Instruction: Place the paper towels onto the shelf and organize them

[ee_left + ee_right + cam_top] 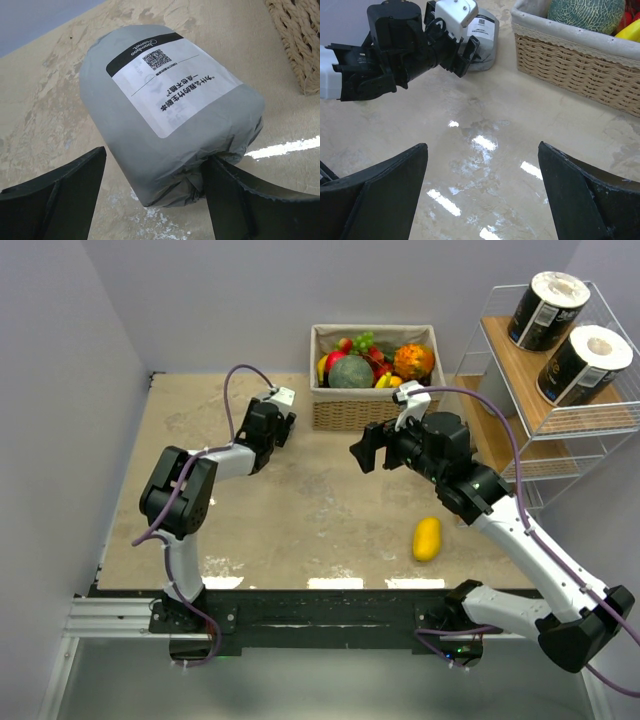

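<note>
A grey paper towel roll (170, 105) with a white label lies on its side on the table, close to the wicker basket. My left gripper (155, 157) is open and straddles its near end. The right finger (235, 200) touches the wrap; the left finger (60, 190) stands a little apart. In the top view my left gripper (288, 428) hides the roll. The right wrist view shows the roll (485, 30) behind the left gripper. My right gripper (362, 453) is open and empty above the table's middle. Two black rolls (545, 310) (583, 363) lie on the shelf's top board (520, 380).
A wicker basket (345, 410) full of fruit stands at the back centre, right of the left gripper; it also shows in the right wrist view (570, 65). A yellow mango (427, 538) lies on the table near the front right. The shelf stands at the right edge.
</note>
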Tool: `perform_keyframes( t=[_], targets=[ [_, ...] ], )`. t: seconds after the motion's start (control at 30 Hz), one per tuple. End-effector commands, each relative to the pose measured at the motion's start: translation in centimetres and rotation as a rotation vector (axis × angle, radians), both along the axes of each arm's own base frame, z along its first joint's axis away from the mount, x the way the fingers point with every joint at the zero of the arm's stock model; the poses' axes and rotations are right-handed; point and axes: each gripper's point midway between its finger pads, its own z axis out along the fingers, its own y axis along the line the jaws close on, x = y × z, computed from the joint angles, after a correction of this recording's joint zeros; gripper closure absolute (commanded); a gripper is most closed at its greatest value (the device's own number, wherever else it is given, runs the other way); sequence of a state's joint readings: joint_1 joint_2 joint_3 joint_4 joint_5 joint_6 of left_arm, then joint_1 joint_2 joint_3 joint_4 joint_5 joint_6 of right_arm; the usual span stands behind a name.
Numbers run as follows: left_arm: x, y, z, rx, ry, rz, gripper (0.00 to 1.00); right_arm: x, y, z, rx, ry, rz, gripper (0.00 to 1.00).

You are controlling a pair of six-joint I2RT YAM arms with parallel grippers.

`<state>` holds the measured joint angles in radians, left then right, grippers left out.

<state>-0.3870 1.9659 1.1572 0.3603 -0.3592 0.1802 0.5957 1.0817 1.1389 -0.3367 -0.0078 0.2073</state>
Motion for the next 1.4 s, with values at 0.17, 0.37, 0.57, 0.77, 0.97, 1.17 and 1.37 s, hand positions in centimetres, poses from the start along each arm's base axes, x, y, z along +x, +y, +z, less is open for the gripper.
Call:
perform_keyframes(
  t=[0.17, 0.37, 0.57, 0.77, 0.97, 1.17, 1.37],
  targets=[
    [1.6, 0.1, 2.6, -0.016, -0.068, 0.032, 0.51, 0.3, -0.3, 2.2, 0.015, -0.051, -0.025, 0.05],
    [-0.3, -0.8, 4.4, -0.145, -0.054, 0.018, 0.53, -0.3, -0.7, 3.1, 0.031, -0.064, -0.028, 0.05],
    [-2.6, -0.3, 7.9, -0.282, 0.002, 0.111, 0.53, -1.1, -1.4, 3.6, 0.027, -0.067, -0.03, 0.05],
    [-9.0, -2.3, 8.9, -0.466, 0.251, 0.071, 0.54, -1.6, -2.7, 3.8, 0.001, -0.055, -0.074, 0.04],
    [-15.5, -6.2, 9.9, -0.678, 0.428, -0.132, 0.53, -2.6, -3.0, 3.2, 0.008, -0.043, -0.063, 0.04],
    [-18.5, -7.4, 6.6, -0.738, 0.579, -0.158, 0.53, -2.7, -2.9, 2.1, 0.001, -0.006, -0.064, 0.04],
    [-17.8, -7.2, 7.8, -0.713, 0.543, -0.168, 0.46, -2.5, -3.5, 1.5, -0.04, 0.04, -0.094, 0.05]
  ],
)
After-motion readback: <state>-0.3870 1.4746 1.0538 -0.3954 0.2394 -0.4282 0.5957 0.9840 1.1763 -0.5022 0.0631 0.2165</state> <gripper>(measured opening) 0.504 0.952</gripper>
